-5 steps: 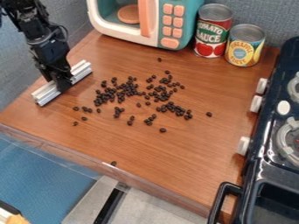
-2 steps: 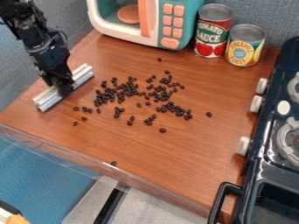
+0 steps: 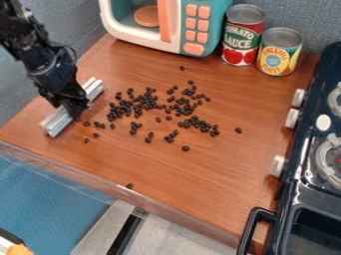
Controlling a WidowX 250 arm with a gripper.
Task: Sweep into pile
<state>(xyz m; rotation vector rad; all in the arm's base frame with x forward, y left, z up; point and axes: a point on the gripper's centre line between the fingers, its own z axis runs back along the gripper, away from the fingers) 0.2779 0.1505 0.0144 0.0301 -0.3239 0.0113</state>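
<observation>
One gripper [image 3: 72, 109] is grasping one grooved bar [image 3: 59, 121] between its jaws. Dozens of dark beans [image 3: 136, 103], too crowded to count exactly, are lying scattered on the desk [image 3: 220, 167] to the right of the jaws, with one stray bean [image 3: 130, 186] sitting well below them. Two cans [image 3: 244, 37] and one toy microwave [image 3: 190, 25] are standing up and right from the jaws.

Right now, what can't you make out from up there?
All in the camera view:
- Middle of the pale ridged metal bar: hidden behind the black gripper.
- Exact count of the small dark oval beans: too small and crowded.
- Top of the teal and white toy microwave: cut off by the top edge.
- Far side of the black toy stove: cut off by the right edge.
</observation>
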